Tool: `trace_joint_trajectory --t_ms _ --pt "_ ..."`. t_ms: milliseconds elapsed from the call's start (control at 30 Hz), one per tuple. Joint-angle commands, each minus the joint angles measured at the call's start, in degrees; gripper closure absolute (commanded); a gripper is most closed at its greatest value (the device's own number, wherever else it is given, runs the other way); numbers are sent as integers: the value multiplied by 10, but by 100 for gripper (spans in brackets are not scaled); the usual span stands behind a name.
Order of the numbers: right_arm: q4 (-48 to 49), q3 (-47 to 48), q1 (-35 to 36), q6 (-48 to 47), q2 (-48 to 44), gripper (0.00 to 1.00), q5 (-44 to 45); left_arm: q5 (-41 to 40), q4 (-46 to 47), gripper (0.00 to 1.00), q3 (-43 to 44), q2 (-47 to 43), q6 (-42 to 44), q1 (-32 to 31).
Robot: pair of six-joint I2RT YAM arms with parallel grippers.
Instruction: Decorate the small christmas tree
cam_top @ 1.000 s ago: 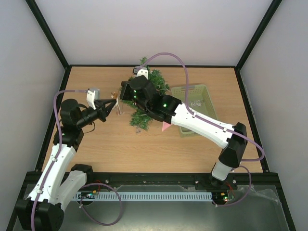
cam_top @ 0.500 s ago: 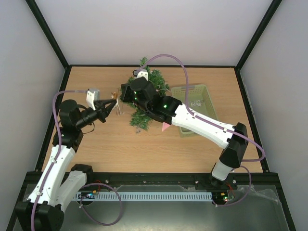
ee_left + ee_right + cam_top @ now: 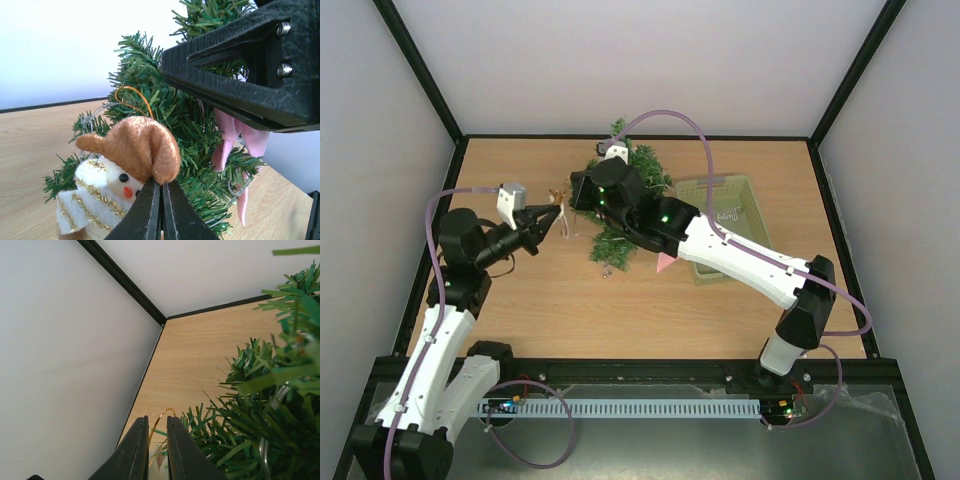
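Note:
The small christmas tree [image 3: 628, 205] stands at the back middle of the table, with dark green bristly branches [image 3: 200, 135]. My left gripper [image 3: 161, 184] is shut on the brown hat of a white snowman ornament [image 3: 107, 187], held against the tree's left side [image 3: 558, 212]. The ornament's gold loop [image 3: 133, 98] rises towards the branches. My right gripper [image 3: 578, 190] reaches in from the right, just above the ornament. Its fingers [image 3: 157, 419] stand a little apart, with the gold loop [image 3: 161, 421] loose in the gap. A pink ornament [image 3: 235, 142] hangs on the tree.
A pale green plastic basket [image 3: 752, 205] lies to the right of the tree, partly under my right arm. A pink piece [image 3: 665, 263] pokes out below that arm. The side wall and its black frame [image 3: 125, 282] are close on the left.
My left arm has drifted slightly left and up with the snowman still in its jaws. The right wrist has shifted a little by the tree top.

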Motion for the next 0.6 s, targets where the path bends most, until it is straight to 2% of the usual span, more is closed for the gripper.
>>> trace_joint_trajectory --t_ms 0,167,367,567 --pt "-4 10 -4 5 -32 90 2 -10 -5 98 38 -8 21 3" --pt "44 -40 -4 5 -84 84 -24 -10 -31 98 62 -19 30 -1" --pt "84 -92 -4 27 -134 83 -42 20 -35 98 81 -45 31 -12" --pt "140 -150 -3 50 -159 71 -105 79 2 98 82 -72 12 -23"
